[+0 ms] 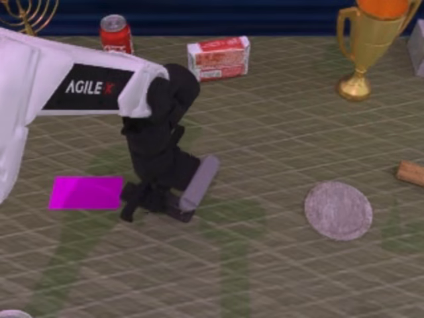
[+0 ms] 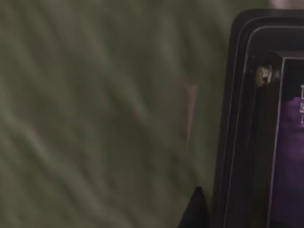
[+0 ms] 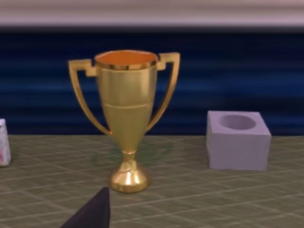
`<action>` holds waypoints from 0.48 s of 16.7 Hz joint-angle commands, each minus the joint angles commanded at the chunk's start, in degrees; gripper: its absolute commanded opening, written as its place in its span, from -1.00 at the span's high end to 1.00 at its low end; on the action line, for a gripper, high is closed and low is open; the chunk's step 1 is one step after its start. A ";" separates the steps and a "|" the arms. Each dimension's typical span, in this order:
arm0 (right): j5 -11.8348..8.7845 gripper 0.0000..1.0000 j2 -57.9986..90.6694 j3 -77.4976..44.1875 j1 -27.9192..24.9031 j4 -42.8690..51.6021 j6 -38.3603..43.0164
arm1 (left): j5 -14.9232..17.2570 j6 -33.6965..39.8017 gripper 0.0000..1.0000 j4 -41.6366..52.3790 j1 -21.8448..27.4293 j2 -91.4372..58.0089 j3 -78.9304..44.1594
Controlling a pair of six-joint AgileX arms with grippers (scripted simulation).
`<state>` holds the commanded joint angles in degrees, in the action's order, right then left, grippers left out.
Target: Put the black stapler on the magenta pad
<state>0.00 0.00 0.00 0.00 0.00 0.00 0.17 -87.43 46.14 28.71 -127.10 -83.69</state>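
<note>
The black stapler (image 1: 197, 184) has a grey ridged top arm and a black base. It lies slanted left of the table's middle. My left gripper (image 1: 154, 201) reaches down right against the stapler's left side, and its dark body covers part of the base. In the left wrist view the stapler (image 2: 256, 142) fills one side, very close. The magenta pad (image 1: 86, 193) lies flat and bare just left of that gripper. My right gripper (image 3: 95, 211) is out of the top view, parked facing a gold trophy (image 3: 126, 118).
Along the back stand a red soda can (image 1: 116, 33), a red and white box (image 1: 218, 58) and the gold trophy (image 1: 361, 53). A lilac block (image 3: 237, 140) sits beside the trophy. A round grey disc (image 1: 338, 211) lies right of the middle, with a brown piece (image 1: 411, 173) at the right edge.
</note>
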 joint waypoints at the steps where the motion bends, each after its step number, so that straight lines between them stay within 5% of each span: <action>1: 0.00 -1.00 0.00 0.00 0.00 0.00 0.00 | 0.00 0.00 0.66 0.00 0.00 0.00 0.00; 3: 0.00 -1.00 0.00 0.00 0.00 0.00 0.00 | 0.00 0.00 0.96 0.00 0.00 0.00 0.00; 8: 0.00 -1.00 0.00 0.00 0.00 0.00 0.00 | 0.00 0.00 1.00 0.00 0.00 0.00 0.00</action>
<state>0.00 0.00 0.00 0.00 0.00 0.00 0.17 -87.43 46.14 28.71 -127.10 -83.69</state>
